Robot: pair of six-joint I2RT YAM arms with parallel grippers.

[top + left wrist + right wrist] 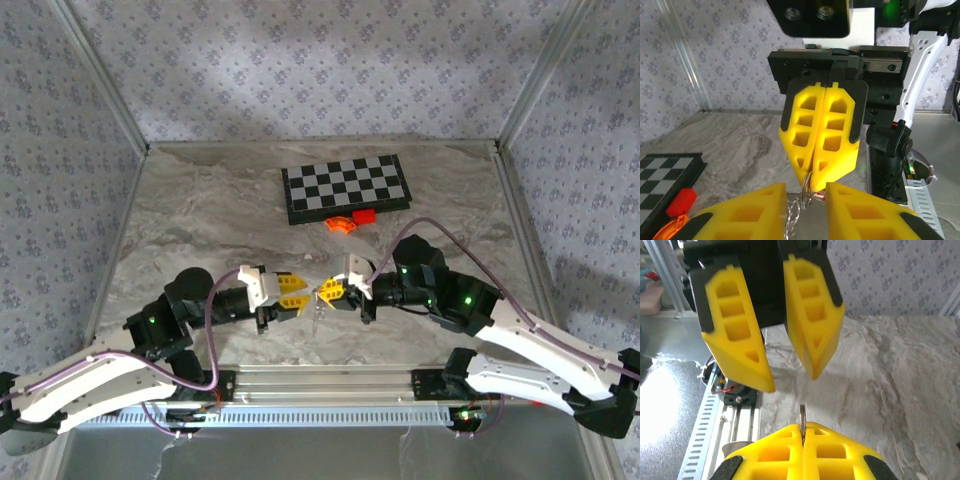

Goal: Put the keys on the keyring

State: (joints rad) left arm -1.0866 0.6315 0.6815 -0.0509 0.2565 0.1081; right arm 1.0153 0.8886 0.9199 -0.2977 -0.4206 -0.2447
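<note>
The keyring point(809, 186) is a thin silvery ring nipped edge-on at the tips of my right gripper point(813, 184), which is shut on it. Its chain point(791, 216) dangles beside my left gripper's inner finger point(747, 212). A tiny red key head point(820, 196) peeks out just behind the ring. My left gripper point(806, 189) is open, its fingers either side of the ring without touching it. From the right wrist, the keyring point(802, 415) sticks up out of my right gripper point(802, 429), facing the left gripper point(790, 381). From above, both grippers point(293, 290) point(327, 292) meet mid-table near the front.
A chessboard point(347, 187) lies at the back of the marble table point(200, 220). An orange curved piece point(343, 223) and a red block point(364, 215) sit at its front edge. The aluminium rail point(330, 380) runs along the near edge.
</note>
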